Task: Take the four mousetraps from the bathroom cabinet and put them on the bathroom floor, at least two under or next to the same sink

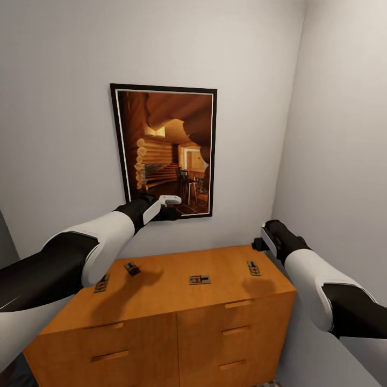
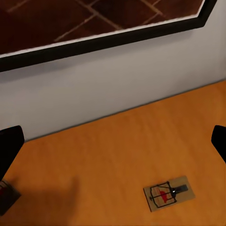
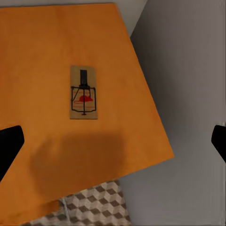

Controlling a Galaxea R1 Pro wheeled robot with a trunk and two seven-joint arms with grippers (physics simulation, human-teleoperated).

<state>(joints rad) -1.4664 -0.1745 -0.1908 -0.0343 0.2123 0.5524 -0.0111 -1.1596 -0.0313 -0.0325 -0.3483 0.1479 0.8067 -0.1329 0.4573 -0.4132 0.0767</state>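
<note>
Four light, stiff mousetraps (image 1: 199, 279) are lying on the cabinet (image 1: 177, 301); board edges are judged best gripped by the open hands (image 1: 171, 201).

Four mousetraps (image 1: 199, 279) lie well apart across the cabinet (image 1: 161, 301) top, with bare wood between them. The wall rises along its back edge, another wall close beside its right edge. Above the top the air is open.

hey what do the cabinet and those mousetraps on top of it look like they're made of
Cabinet: apparently wood, smooth orange-brown finish with faint grain, matching slab pulls. Mousetraps: seemingly pale tan wooden boards carrying thin dark wire, likely metal, and a red spot; render leaves it uncertain.
</note>
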